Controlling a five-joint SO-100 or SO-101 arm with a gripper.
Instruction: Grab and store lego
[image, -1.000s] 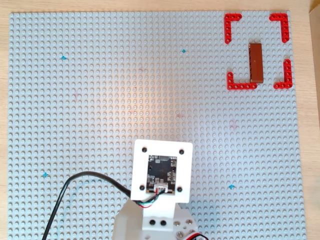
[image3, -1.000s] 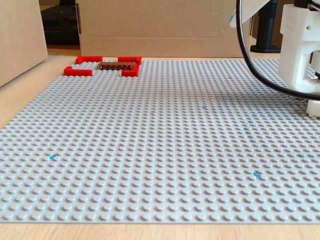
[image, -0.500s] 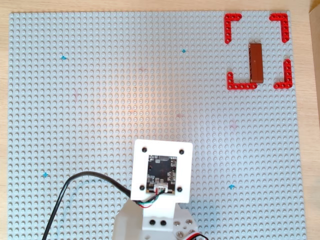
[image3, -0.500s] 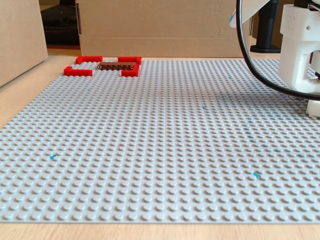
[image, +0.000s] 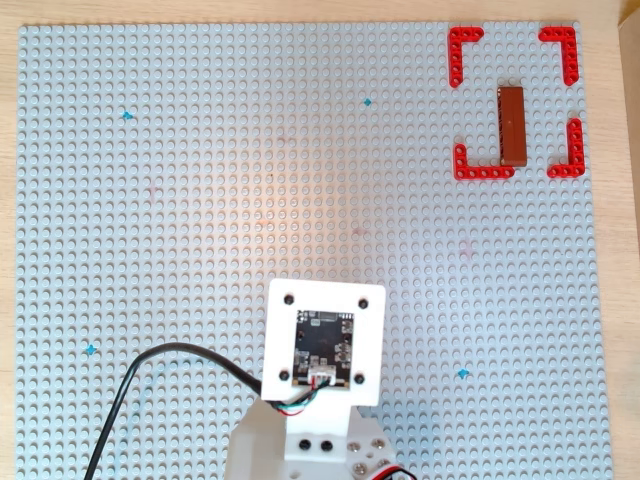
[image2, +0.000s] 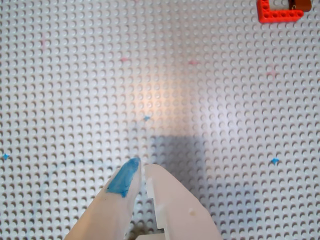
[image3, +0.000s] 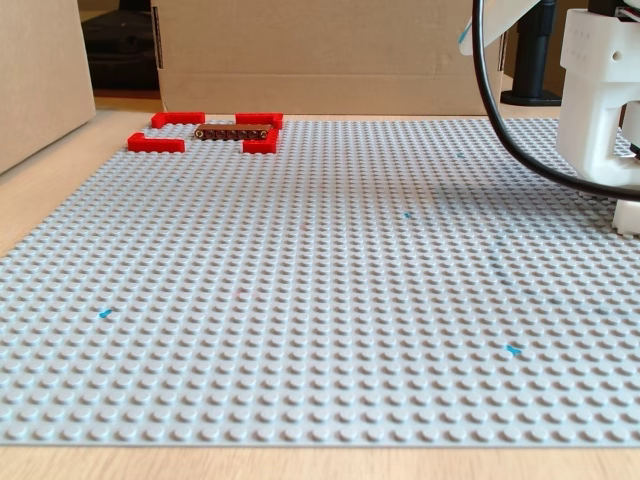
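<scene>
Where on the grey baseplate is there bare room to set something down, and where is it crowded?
Nearly all of the baseplate is bare: everything left of and below the red corner pieces, as the overhead view shows it. The only crowded spot is the top-right corner, where those pieces frame the brown brick. The arm covers the bottom middle, its gripper shut.

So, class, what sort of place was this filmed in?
Probably a hobby or home robotics bench: a grey studded baseplate on a wooden table, cardboard boxes behind, red corner brackets marking a square.
</scene>
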